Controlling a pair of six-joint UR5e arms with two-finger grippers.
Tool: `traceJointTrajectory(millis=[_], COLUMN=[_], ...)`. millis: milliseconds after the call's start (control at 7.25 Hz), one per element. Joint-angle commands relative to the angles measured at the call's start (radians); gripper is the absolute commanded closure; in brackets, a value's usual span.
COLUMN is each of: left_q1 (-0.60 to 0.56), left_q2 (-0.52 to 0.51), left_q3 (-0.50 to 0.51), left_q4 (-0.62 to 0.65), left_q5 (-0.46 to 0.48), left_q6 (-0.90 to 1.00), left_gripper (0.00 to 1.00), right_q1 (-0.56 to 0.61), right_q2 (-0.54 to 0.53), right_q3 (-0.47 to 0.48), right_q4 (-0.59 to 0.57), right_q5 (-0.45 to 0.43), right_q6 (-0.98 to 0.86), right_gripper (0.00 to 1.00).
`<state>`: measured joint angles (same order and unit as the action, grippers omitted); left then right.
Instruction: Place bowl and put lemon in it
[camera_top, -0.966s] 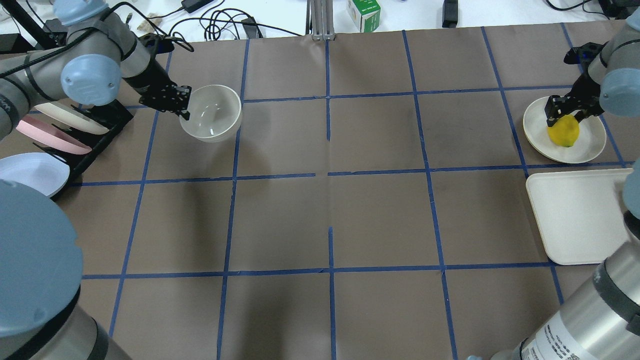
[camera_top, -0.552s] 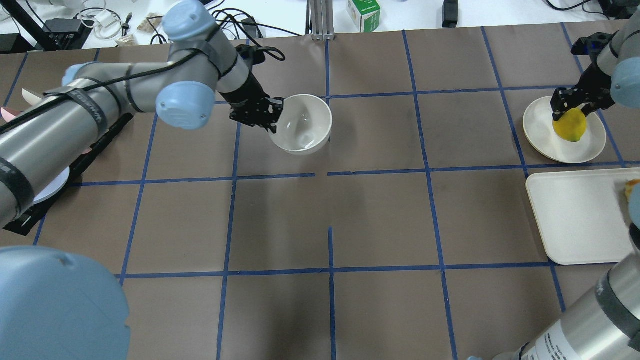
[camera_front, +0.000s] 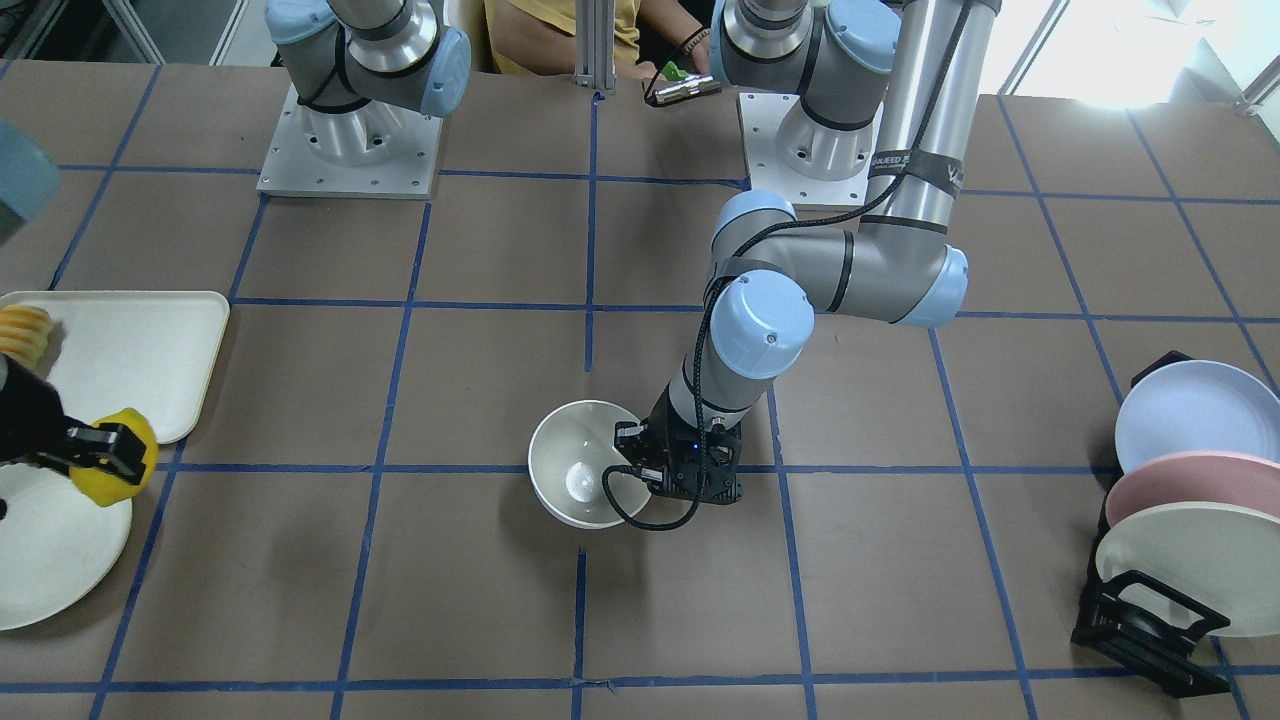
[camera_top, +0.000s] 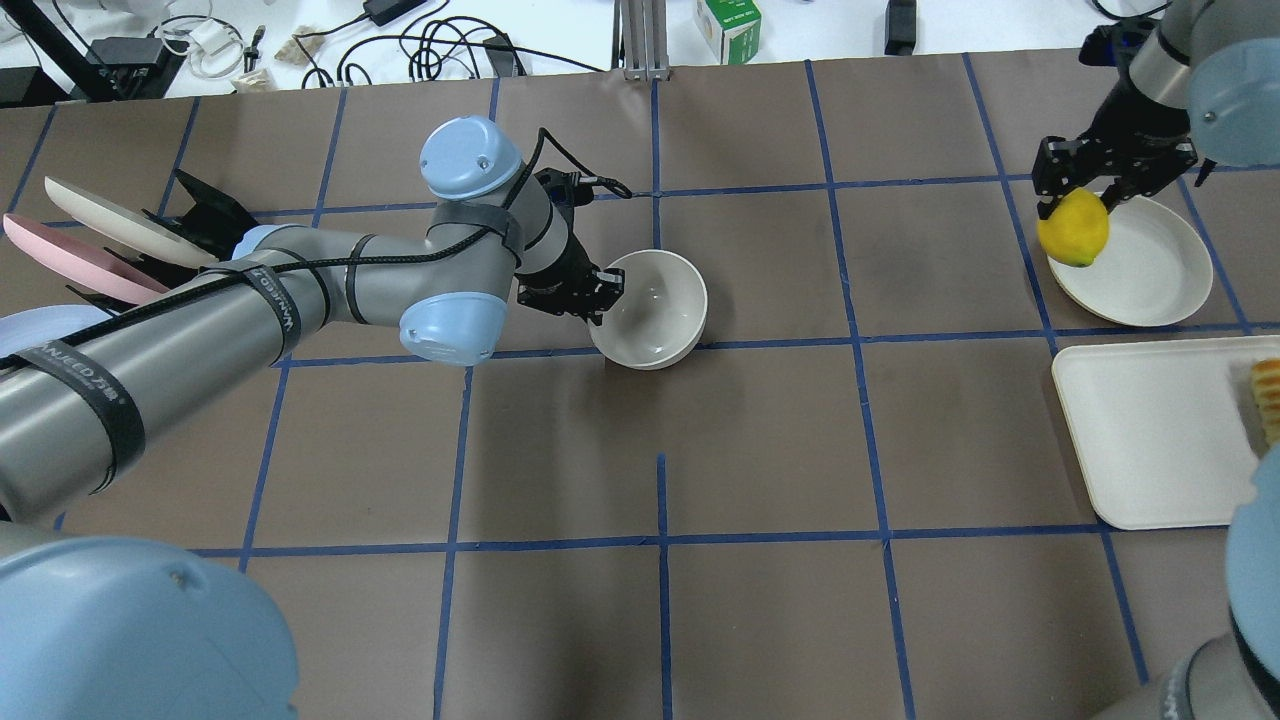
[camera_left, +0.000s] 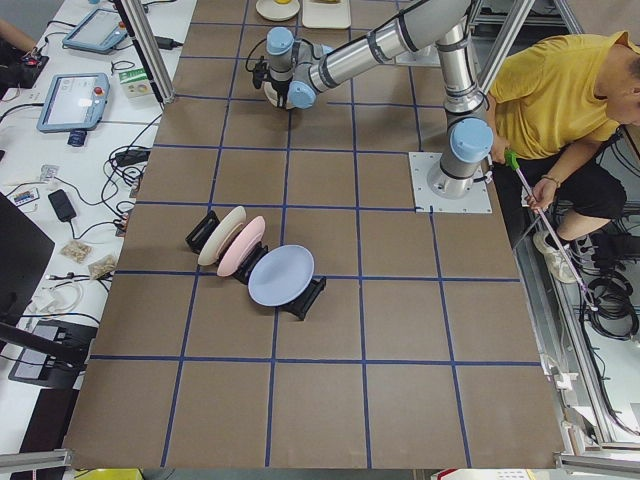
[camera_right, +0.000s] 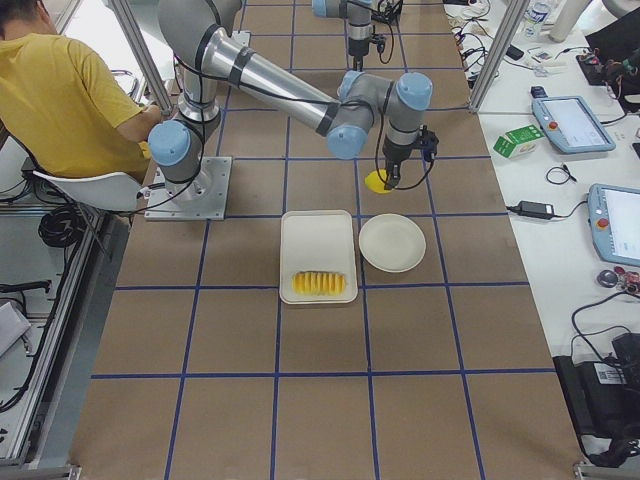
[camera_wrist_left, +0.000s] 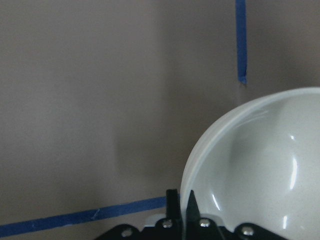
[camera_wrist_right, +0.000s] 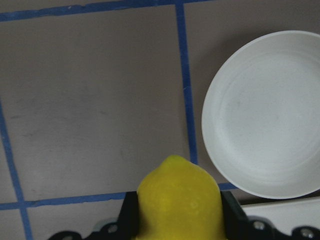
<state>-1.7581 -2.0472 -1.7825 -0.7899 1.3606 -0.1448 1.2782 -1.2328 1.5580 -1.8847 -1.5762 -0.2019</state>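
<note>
Bowl now farther right, near tabletop centre; lemon now off plate, above its left rim. Left hand pinches bowl's left rim. Bowl mouth up, round, no long axis. Base touching tabletop or not: cannot tell. Risk: release before base sits flat, bowl rocks or skids. Right hand clamps lemon across middle. Lemon's long axis roughly level, across fingers, pointed end to one side. Risks: slick oval twists or slips; dropped from height, bounces out; arms clash over bowl.
</note>
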Motion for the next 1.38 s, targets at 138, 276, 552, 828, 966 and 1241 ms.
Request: traceJointTrajectory(millis=[138,276,552,828,966,1241], left_q1=[0.017,0.044,0.196,0.252,0.24,0.146], left_q2=[0.071,0.117,0.208,0.303,0.343,0.367], left_q3=[0.018,0.067,0.275,0.322,0.318,0.304], left_q4=[-0.038,-0.137,-0.564,-0.76,-0.787,-0.729], left_q5=[0.009,0.05,0.063,0.221,0.2,0.182], left_q6=[-0.018,-0.004,0.205,0.369,0.325,0.203], left_gripper=[0.0,0.0,0.0,0.0,0.0,0.0], right_q1=[0.283,0.364,0.49,0.564,0.598,0.616], right_q2=[-0.042,-0.04,-0.021,0.045,0.085,0.128], right_q3=[-0.003,-0.001,0.0,0.004,0.002,0.001], right_q4=[0.032,0.021,-0.034,-0.152,-0.218,-0.251], right_q5=[0.036,0.038,0.047,0.096,0.096,0.096], right_q6=[0.263,0.335,0.404,0.519,0.57,0.595], right_gripper=[1.0,1.0,1.0,1.0,1.0,1.0])
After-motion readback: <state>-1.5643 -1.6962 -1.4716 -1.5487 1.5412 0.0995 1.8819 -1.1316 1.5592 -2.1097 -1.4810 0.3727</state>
